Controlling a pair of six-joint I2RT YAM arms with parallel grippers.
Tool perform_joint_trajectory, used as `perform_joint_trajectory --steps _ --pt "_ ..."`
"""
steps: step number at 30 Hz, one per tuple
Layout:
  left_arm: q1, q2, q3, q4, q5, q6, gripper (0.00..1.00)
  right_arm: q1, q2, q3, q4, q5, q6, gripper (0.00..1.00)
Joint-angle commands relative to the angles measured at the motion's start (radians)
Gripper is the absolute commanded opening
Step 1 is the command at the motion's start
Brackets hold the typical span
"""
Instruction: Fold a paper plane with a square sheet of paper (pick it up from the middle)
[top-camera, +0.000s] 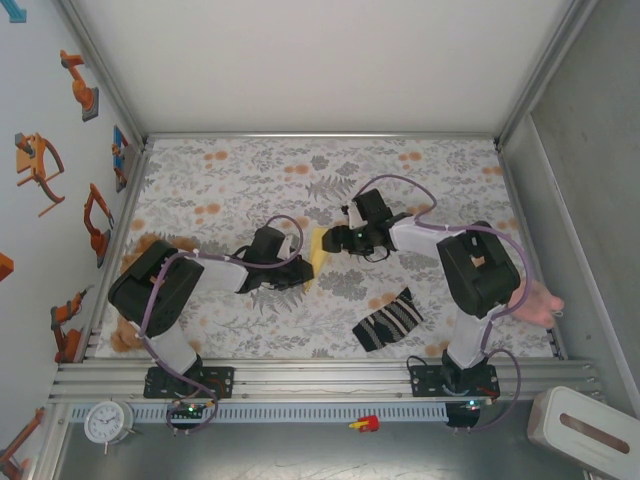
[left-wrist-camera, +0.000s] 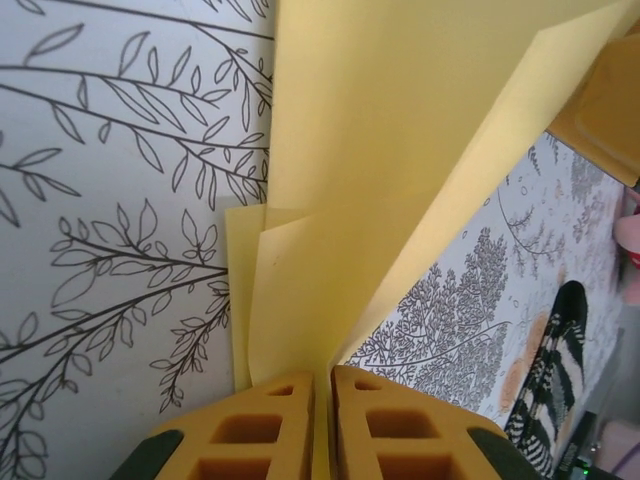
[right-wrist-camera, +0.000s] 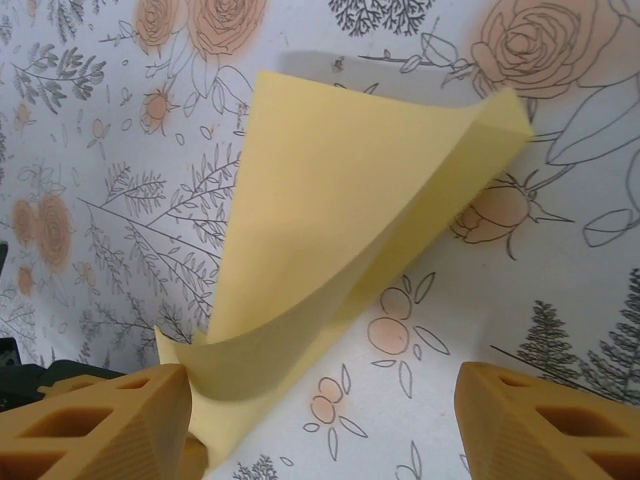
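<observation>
Left gripper (top-camera: 304, 272) (left-wrist-camera: 322, 386): jaws pressed together, pinching one edge of the sheet of paper between the yellow pads.
Right gripper (top-camera: 329, 240) (right-wrist-camera: 320, 425): jaws spread wide and holding nothing. One yellow finger (right-wrist-camera: 95, 425) sits just beside the paper's lower corner, and the other is well clear of it.
Sheet of paper (top-camera: 320, 255) (left-wrist-camera: 400, 150) (right-wrist-camera: 340, 220): pale yellow and partly folded. It is lifted off the desk between the two grippers near mid-desk, with its layers curling open into a loose cone.
Striped sock (top-camera: 388, 320) (left-wrist-camera: 548, 375): black and white, lying flat toward the near right — apart from the paper and both grippers.
Desk (top-camera: 250, 170): covered by a floral cloth.
</observation>
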Motion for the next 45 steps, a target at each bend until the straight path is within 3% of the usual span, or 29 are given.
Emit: perform_joint_trajectory --steps 1,15,29,36,41,45 --pt "0.008 0.030 -0.022 0.057 0.042 -0.042 0.14 -0.001 0.008 0.040 -0.051 -0.011 -0.064 0.69" --pt "0.024 0.039 -0.041 0.090 0.053 -0.059 0.13 0.000 0.075 0.075 -0.075 0.000 -0.091 0.67" --pt "0.022 -0.041 -0.019 0.008 0.021 -0.042 0.27 0.049 0.192 0.129 -0.163 0.184 0.036 0.69" --pt "-0.006 -0.156 0.015 -0.159 -0.113 -0.003 0.36 0.059 0.210 0.132 -0.181 0.201 0.073 0.70" --pt "-0.059 -0.235 0.068 -0.315 -0.273 0.040 0.44 0.065 0.212 0.135 -0.195 0.207 0.086 0.70" --pt "-0.067 -0.249 0.115 -0.407 -0.311 0.024 0.49 0.065 0.217 0.140 -0.200 0.205 0.095 0.70"
